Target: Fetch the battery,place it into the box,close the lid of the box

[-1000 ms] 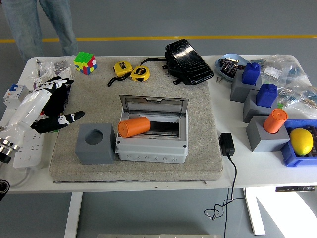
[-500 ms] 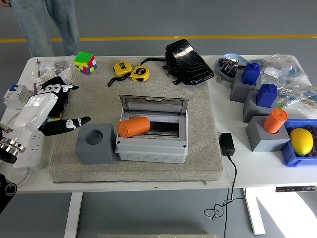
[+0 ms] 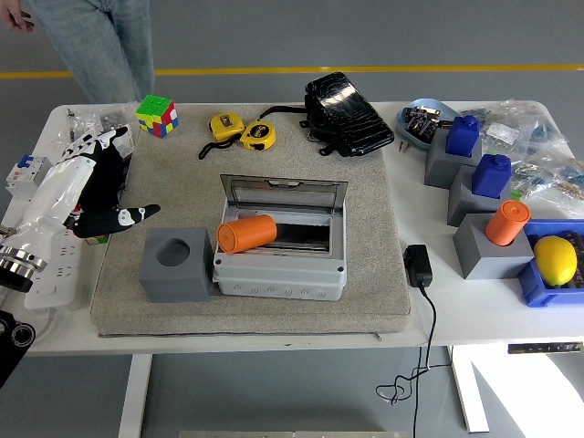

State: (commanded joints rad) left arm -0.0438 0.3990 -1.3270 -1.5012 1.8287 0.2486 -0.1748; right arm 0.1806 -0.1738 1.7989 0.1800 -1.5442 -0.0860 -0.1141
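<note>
Orange battery (image 3: 247, 234) lying on its side in the grey box (image 3: 280, 265), lid (image 3: 284, 192) raised upright behind it. Left of the box, past the grey block (image 3: 175, 265) (round hole on top), left hand (image 3: 94, 187) hovering with fingers spread wide, holding nothing. Beyond the box, two yellow tape measures (image 3: 242, 130).

Orange battery (image 3: 246, 234) showing against the pale grey box (image 3: 281, 266), which is sitting on a beige-grey mat (image 3: 374, 255). At 9 o'clock of the box, a darker grey block (image 3: 176, 265). Left hand (image 3: 91, 187) showing white shell and black fingers. At 11 o'clock, a multicoloured cube (image 3: 156, 115); at 12, yellow tape measures (image 3: 243, 130) and a glossy black pouch (image 3: 347, 114). At 3 o'clock, a yellow lemon (image 3: 556, 259) lying in a blue tray (image 3: 535, 285).
</note>
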